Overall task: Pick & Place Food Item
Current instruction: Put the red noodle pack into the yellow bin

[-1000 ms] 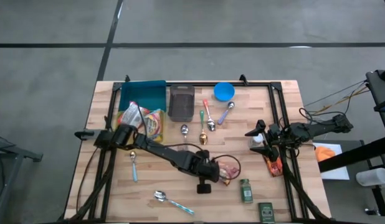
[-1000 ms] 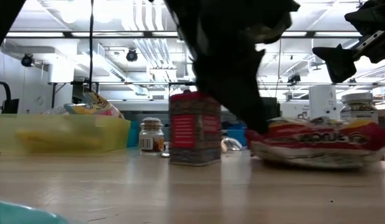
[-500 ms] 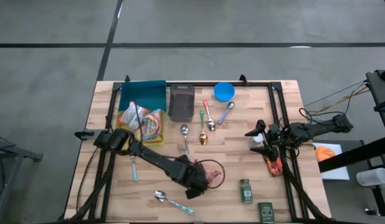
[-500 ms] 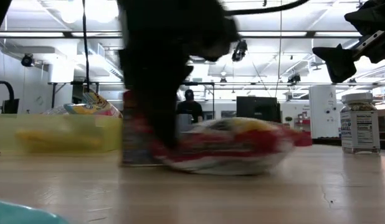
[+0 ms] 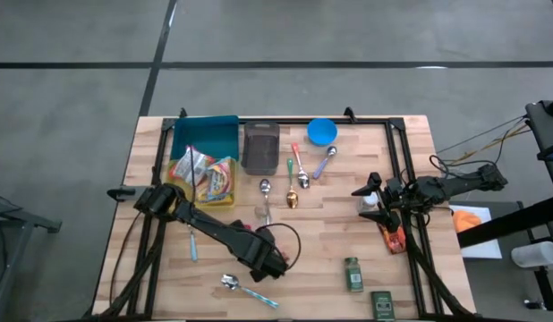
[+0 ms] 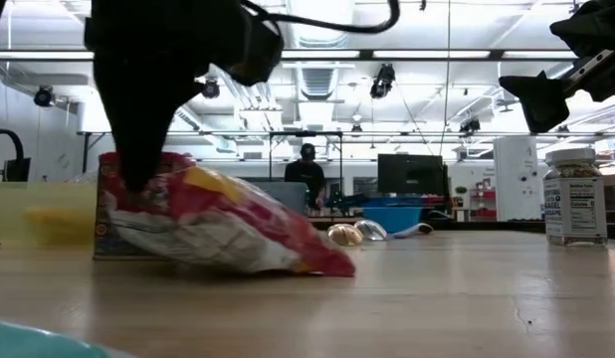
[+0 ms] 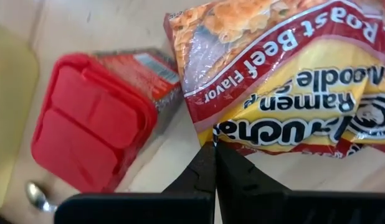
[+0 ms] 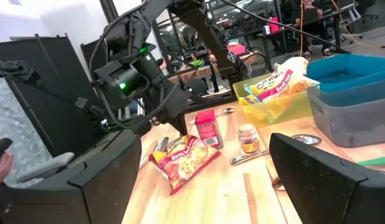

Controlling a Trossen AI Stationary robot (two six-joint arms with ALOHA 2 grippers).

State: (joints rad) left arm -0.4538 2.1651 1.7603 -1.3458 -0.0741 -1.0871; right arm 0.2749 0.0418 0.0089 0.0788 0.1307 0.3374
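Pinches fully shut with the left end effector [image 7: 215, 145], thin fingers meeting on the seam at one edge of the ramen packet [image 7: 292, 81]. Holds that edge raised, with the far end of the packet resting on the tabletop [image 5: 330, 241], toward its front and left of centre. Sits just beside a red-lidded spice container [image 7: 99, 124], with a yellow bin [image 6: 49, 214] behind.

Likely light and soft: crinkly, slick film over a brittle noodle block. Best taken by the flat sealed seam, as here, not squeezed across the middle. Prone to swinging and sagging from a one-edge hold.

Slants its long axis down from the gripped end to the tabletop, printed face outward.

Waits with the right end effector [image 5: 370, 199] above the tabletop's right side, spread wide, holding nothing.
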